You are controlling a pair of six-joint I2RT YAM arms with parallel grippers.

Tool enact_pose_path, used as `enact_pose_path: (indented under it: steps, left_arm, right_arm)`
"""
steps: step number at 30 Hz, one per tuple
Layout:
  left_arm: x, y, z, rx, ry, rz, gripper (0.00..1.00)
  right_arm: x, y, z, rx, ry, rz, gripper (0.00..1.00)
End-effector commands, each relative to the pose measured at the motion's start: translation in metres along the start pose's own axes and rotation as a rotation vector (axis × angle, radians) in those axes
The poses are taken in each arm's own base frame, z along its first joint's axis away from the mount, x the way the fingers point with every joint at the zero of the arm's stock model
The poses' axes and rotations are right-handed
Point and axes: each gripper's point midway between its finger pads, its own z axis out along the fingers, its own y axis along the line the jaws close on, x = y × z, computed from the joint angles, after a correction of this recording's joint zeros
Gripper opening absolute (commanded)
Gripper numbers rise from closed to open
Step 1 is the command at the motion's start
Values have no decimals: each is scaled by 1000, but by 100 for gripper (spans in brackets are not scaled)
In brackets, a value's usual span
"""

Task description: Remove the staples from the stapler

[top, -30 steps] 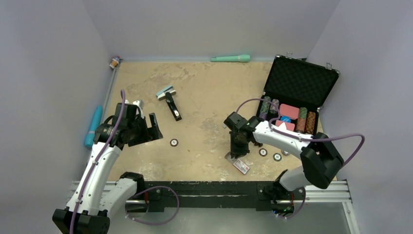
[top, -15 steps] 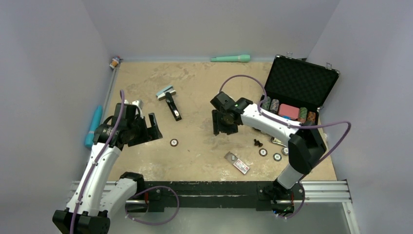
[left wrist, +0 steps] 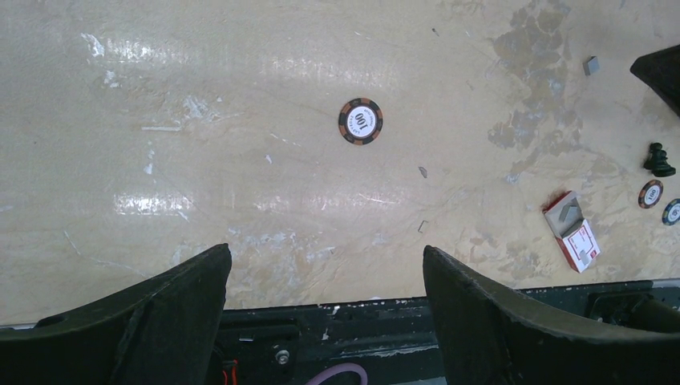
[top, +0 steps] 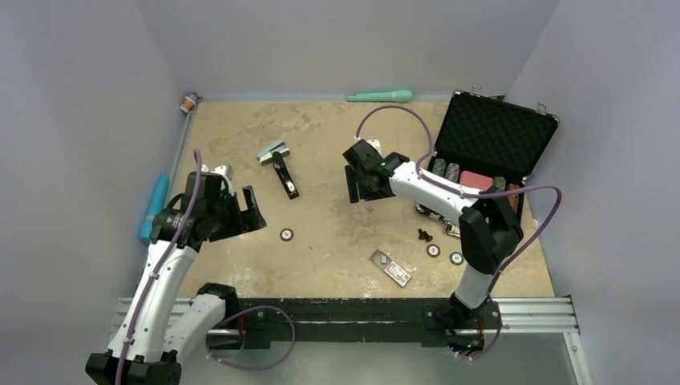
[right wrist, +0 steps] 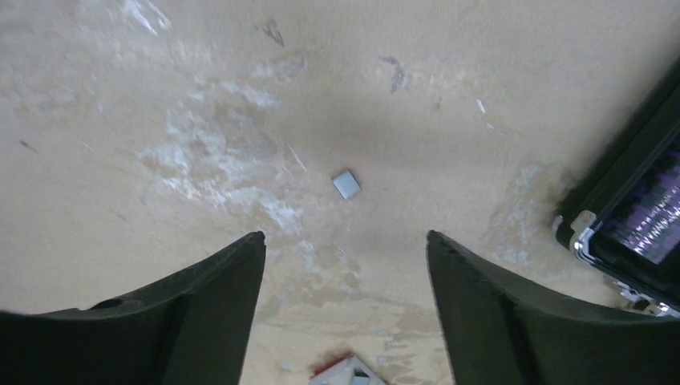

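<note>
Black and slim, the stapler [top: 285, 175] lies on the table [top: 321, 128] toward its far left, well apart from both our arms. We hold our left gripper [left wrist: 325, 253] spread wide and empty over the table near a poker chip [left wrist: 360, 121], and our right gripper [right wrist: 345, 239] equally apart above a small grey square [right wrist: 346, 184]

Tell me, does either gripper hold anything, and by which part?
Nothing. The left gripper and right gripper are open and empty; the stapler lies untouched.

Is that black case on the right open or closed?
Open. The black case has its lid standing raised, showing dark foam lining, and poker chips lie exposed in the base.
</note>
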Motion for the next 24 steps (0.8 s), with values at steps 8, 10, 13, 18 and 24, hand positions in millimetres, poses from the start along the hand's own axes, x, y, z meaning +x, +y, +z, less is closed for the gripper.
enact_pose_path:
  steps: [8,10,13,18,24]
  left_arm:
    - [-7,-1,-1,9,-44,-9,92]
    - [-7,-1,0,11,-42,-8,92]
    - [-8,-1,0,13,-39,-9,92]
    - [-7,-1,1,11,-32,-11,92]
    - [-7,0,2,7,-28,-12,92]
  right_arm:
    - [-34,14,10,-203,21,46,99]
    - [-33,14,12,-228,25,19,94]
    - [-29,15,19,-241,39,-29,92]
    - [-23,14,29,-232,48,-56,91]
    - [-20,12,40,-208,65,-85,82]
